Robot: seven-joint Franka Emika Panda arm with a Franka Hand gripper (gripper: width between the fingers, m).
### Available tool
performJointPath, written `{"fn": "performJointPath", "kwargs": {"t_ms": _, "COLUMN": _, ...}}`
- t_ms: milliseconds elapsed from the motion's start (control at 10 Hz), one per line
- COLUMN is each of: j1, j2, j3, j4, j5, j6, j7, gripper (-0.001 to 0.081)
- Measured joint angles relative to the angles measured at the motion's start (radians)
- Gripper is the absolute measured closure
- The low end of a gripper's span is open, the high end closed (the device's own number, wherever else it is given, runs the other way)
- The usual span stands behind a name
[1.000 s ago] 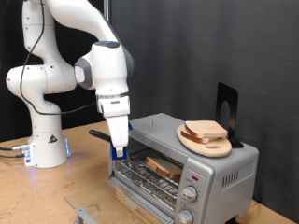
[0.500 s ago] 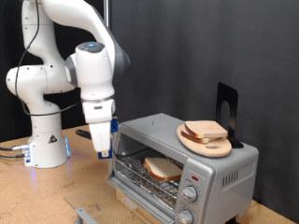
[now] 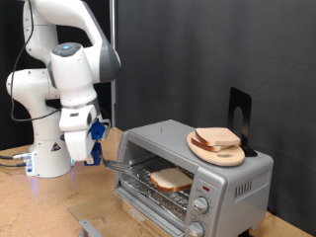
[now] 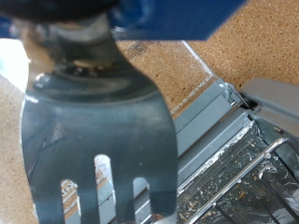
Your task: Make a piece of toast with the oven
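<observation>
The silver-grey oven [image 3: 232, 178] stands at the exterior view's right with its glass door dropped open. The piece of toast [image 3: 173, 179] lies flat on the wire rack inside. My gripper [image 3: 95, 138] is to the left of the oven, outside its mouth. It is shut on a slotted metal spatula [image 3: 122, 164] whose blade points toward the oven opening. In the wrist view the spatula blade [image 4: 98, 140] fills the near field under the blue fingers [image 4: 177, 14]. The open door and oven floor [image 4: 224, 140] lie beyond it. The blade carries no bread.
A round wooden board [image 3: 219, 152] with other bread slices [image 3: 218, 138] sits on top of the oven. A black stand [image 3: 240, 117] rises behind it. The robot base [image 3: 47, 148] is at the left. The table is cork-like [image 3: 39, 207], with the open oven door's handle at the front.
My arm has swung to the exterior view's left, pulling the gripper and spatula back out of the oven mouth. The toast has stayed on the rack.
</observation>
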Motion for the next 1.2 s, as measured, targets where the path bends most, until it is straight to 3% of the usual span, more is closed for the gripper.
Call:
{"fn": "performJointPath", "kwargs": {"t_ms": 200, "j1": 0.001, "j2": 0.002, "j3": -0.001, "j4": 0.0, "j5": 0.006, "j6": -0.008, "j7": -0.015, "gripper": 0.0371}}
{"fn": "performJointPath", "kwargs": {"t_ms": 600, "j1": 0.003, "j2": -0.085, "j3": -0.063, "j4": 0.028, "j5": 0.164, "j6": -0.12, "j7": -0.168, "gripper": 0.0371}}
{"fn": "performJointPath", "kwargs": {"t_ms": 900, "j1": 0.003, "j2": -0.17, "j3": -0.07, "j4": 0.062, "j5": 0.204, "j6": -0.204, "j7": -0.176, "gripper": 0.0371}}
{"fn": "performJointPath", "kwargs": {"t_ms": 1200, "j1": 0.004, "j2": -0.181, "j3": -0.07, "j4": 0.059, "j5": 0.219, "j6": -0.216, "j7": -0.18, "gripper": 0.0371}}
